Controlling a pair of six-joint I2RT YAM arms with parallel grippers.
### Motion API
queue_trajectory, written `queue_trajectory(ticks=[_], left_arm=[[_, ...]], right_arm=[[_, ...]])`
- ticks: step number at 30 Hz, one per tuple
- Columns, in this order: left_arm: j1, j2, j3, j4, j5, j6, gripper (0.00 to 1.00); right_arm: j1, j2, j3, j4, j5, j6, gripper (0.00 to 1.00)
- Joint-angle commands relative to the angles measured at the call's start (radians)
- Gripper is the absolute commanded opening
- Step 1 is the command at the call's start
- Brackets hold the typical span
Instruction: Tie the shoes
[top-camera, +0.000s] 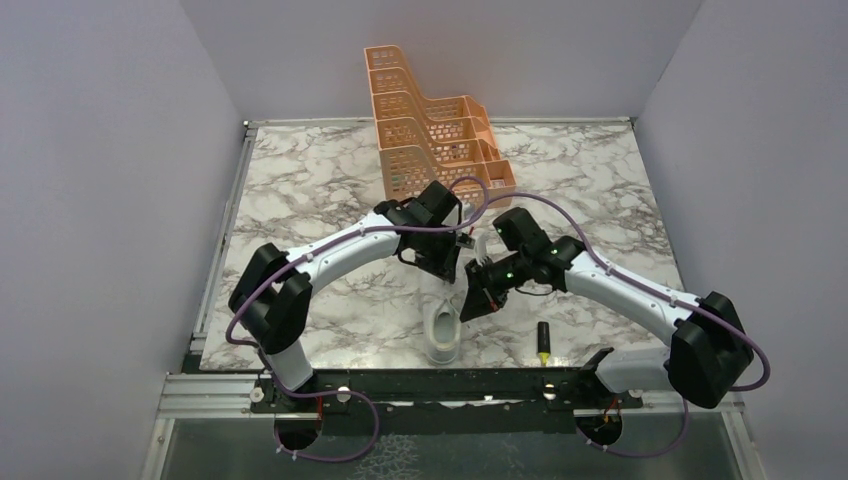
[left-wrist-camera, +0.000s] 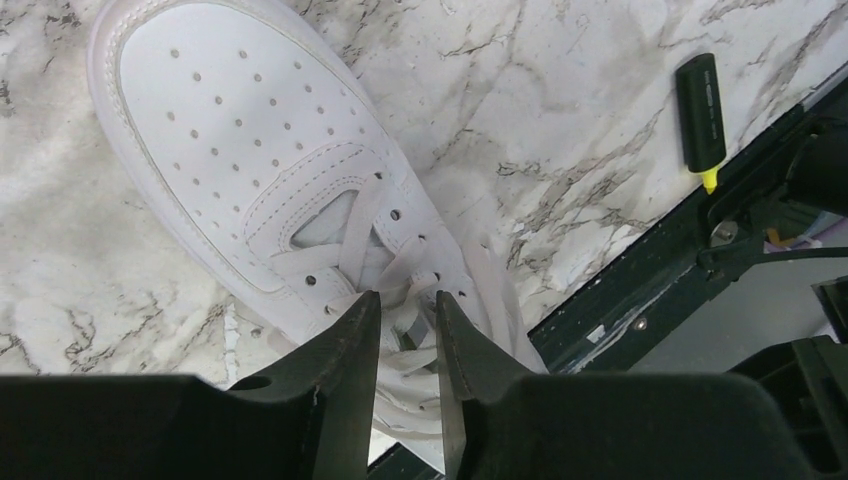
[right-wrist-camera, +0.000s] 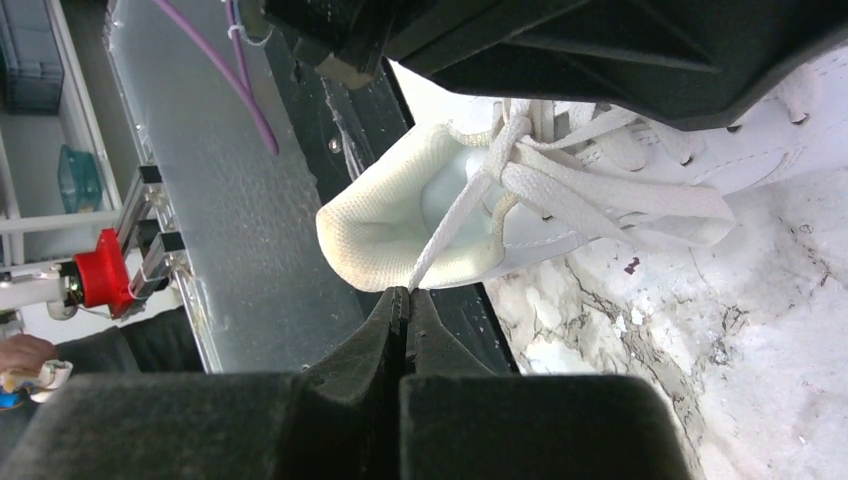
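Right gripper (right-wrist-camera: 405, 297), at the lower middle of its own wrist view, has its jaws pressed together on a white lace (right-wrist-camera: 452, 228). The strand runs taut from the tips up to the white sneaker (right-wrist-camera: 375, 235), whose padded heel collar fills the middle of that frame. The top view shows these fingertips beside the shoe's opening. Just above, the left gripper (left-wrist-camera: 408, 308) hangs over the shoe. Its wrist view shows the two black fingers (left-wrist-camera: 358, 345) a narrow gap apart at the lower middle, straddling strands of the lacing (left-wrist-camera: 350, 240). Whether they actually clamp a strand cannot be told. That same view alone shows the perforated toe, pointing to the upper left. From above, the sneaker lies at the lower middle of the marble table (top-camera: 300, 180), heel end toward the black rail (top-camera: 450, 385), with both arms bent over its front half. A black marker with a yellow tip (top-camera: 544, 343) lies near the rail, to the shoe's right and apart from it. An orange tiered rack (top-camera: 430, 130) stands at the upper middle, well apart.
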Motion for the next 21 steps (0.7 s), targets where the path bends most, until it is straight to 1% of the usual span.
queue_trajectory(ticks=[1, 3, 4, 9, 18, 21], left_arm=[[-0.050, 0.009, 0.027, -0.048, -0.062, 0.036, 0.27], [-0.054, 0.019, 0.034, -0.047, -0.054, 0.024, 0.25], [-0.055, 0.022, 0.040, -0.046, -0.057, 0.020, 0.23], [-0.055, 0.025, 0.073, -0.047, -0.095, 0.011, 0.00], [-0.045, -0.024, 0.090, -0.043, -0.135, -0.021, 0.00], [-0.042, -0.046, 0.078, -0.033, -0.181, -0.031, 0.00]], right_arm=[[0.006, -0.016, -0.011, 0.023, -0.016, 0.011, 0.01], [0.006, -0.015, -0.013, 0.026, -0.014, 0.014, 0.01], [0.006, -0.015, -0.014, 0.029, -0.015, 0.015, 0.01], [0.007, -0.016, -0.016, 0.015, -0.020, 0.015, 0.01], [0.009, -0.065, -0.047, -0.025, -0.032, 0.049, 0.01], [0.009, -0.074, -0.067, -0.030, -0.032, 0.065, 0.01]])
